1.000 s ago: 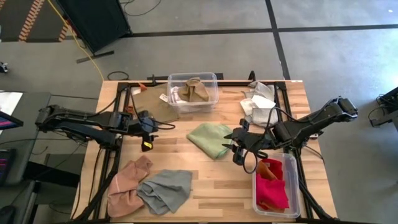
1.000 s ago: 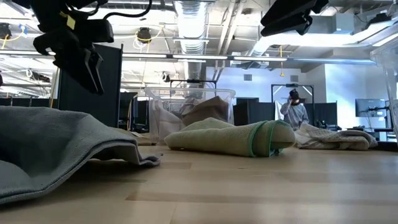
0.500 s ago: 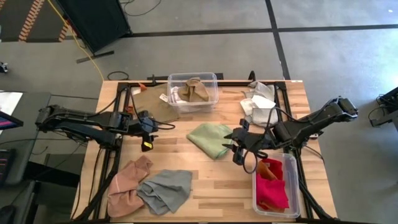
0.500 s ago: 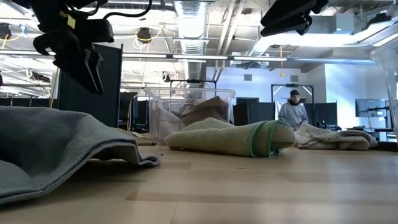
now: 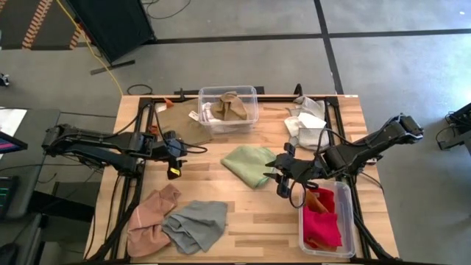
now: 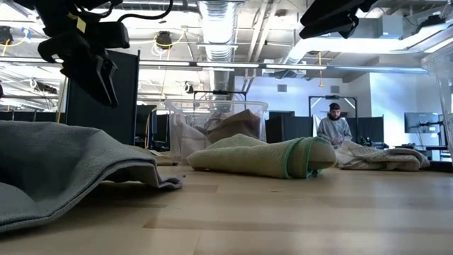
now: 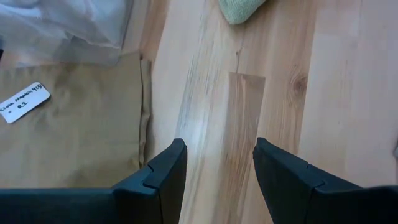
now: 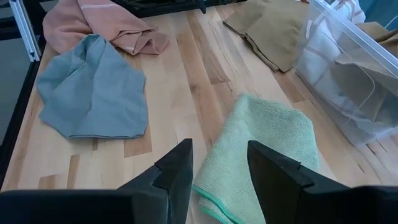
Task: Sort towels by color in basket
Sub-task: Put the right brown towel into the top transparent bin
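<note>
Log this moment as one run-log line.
left gripper: open, empty, over bare wood beside tan towel | right gripper: open, empty, above light green towel | red towels: in bin

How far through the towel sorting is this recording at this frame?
Partly done. Red towels lie in the bin at the right; tan and white ones fill the bin at the back. Nothing is in hand: the right gripper is open beside the light green towel, the left gripper open over bare wood. Left out: the green, pink, grey, flat tan towels and a white pile.
</note>
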You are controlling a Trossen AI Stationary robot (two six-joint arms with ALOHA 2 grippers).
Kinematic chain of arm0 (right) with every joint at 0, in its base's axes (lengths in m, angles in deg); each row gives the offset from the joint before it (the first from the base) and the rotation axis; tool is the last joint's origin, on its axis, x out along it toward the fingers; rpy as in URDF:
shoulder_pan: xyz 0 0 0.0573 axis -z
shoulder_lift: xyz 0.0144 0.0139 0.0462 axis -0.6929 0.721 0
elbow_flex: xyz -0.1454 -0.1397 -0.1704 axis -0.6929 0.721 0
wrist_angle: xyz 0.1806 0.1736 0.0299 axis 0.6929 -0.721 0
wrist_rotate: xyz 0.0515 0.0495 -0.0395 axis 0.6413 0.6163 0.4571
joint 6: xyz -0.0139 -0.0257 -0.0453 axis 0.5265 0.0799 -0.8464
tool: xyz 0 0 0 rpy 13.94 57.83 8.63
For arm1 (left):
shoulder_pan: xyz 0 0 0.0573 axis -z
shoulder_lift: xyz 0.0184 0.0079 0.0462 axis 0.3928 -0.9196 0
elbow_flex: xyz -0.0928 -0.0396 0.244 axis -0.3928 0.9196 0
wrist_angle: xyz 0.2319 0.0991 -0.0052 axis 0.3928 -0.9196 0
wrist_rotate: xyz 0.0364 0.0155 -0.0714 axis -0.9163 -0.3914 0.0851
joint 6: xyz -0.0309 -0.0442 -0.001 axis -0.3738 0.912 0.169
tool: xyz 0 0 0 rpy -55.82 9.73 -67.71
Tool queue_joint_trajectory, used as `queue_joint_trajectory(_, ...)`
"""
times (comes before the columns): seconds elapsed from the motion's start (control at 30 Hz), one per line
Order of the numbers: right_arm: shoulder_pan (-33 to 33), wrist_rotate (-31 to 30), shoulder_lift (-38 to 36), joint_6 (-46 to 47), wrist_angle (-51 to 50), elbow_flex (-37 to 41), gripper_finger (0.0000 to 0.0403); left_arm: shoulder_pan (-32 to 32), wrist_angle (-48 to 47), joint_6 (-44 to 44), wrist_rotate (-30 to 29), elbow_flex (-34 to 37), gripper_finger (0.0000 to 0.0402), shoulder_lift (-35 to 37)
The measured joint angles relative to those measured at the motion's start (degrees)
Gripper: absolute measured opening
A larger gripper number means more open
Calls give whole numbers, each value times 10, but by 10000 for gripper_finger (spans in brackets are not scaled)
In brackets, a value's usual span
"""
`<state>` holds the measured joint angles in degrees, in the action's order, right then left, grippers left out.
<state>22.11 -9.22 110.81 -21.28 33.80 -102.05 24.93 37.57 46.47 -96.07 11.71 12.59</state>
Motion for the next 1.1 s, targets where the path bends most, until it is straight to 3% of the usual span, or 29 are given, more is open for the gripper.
queue_joint_trajectory(1.1, 0, 0, 0, 0, -2, 0, 179, 0, 31, -21, 0, -1, 175, 0)
